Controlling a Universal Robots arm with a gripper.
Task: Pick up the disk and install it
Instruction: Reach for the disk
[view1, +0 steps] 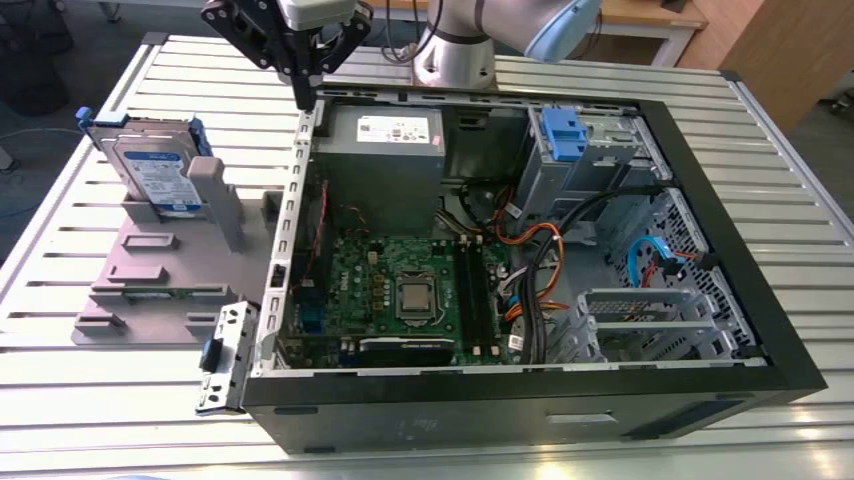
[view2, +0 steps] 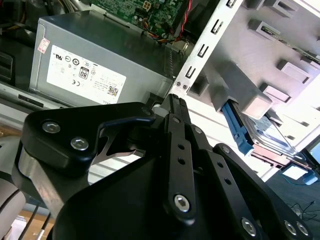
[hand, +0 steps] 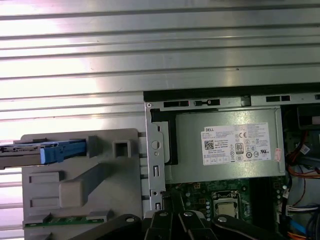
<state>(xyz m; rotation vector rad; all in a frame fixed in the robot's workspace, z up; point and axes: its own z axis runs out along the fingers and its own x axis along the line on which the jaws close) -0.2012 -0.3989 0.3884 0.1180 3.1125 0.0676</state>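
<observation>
Pincer (view1: 306, 96), fingers together and empty, hangs above the case rim (view1: 303, 150) beside the power supply (view1: 387, 135). The disk (view1: 158, 172) stands upright in a grey holder (view1: 160, 262) on the desk (view1: 80, 400), well apart. Descending here, closed, it could strike the rim.

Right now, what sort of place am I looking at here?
Most likely a robotics lab or test bench for computer assembly. A robot arm reaches over an open computer case lying on a ribbed metal table, and a hard drive stands in a grey holder beside the case.
</observation>
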